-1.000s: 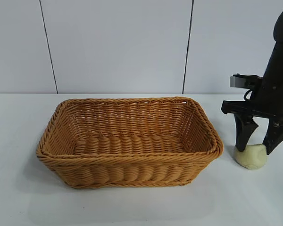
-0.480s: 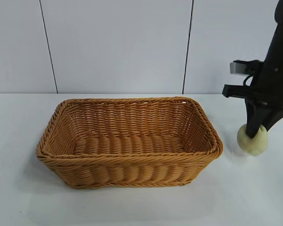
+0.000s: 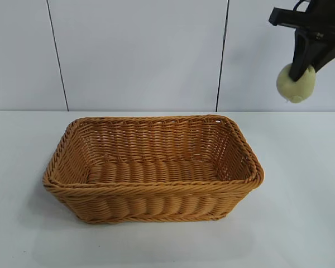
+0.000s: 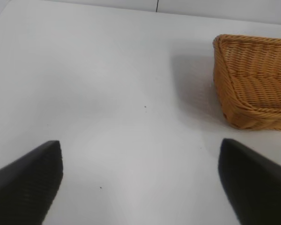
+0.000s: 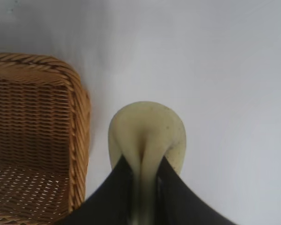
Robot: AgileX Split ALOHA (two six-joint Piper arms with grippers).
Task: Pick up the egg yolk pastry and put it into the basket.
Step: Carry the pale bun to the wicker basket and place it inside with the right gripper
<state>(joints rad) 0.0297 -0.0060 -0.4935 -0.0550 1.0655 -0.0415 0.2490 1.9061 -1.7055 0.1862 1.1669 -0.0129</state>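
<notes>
The egg yolk pastry (image 3: 296, 85) is a pale yellow-cream lump, squeezed between the fingers of my right gripper (image 3: 301, 71) and held high above the table, to the right of the basket. In the right wrist view the pastry (image 5: 147, 126) bulges out past the black fingertips (image 5: 124, 166), and my right gripper (image 5: 143, 164) is shut on it. The orange-tan wicker basket (image 3: 156, 192) stands in the middle of the table; its corner shows beside the pastry (image 5: 77, 117). My left gripper (image 4: 140, 164) is open over bare table, away from the basket (image 4: 253, 79).
The table is white, with a grey panelled wall behind. The basket holds nothing that I can see. Bare table lies to the right of the basket under the lifted pastry.
My right gripper closed on the pastry where it lay on the table right of the basket, then lifted it well above the table.
</notes>
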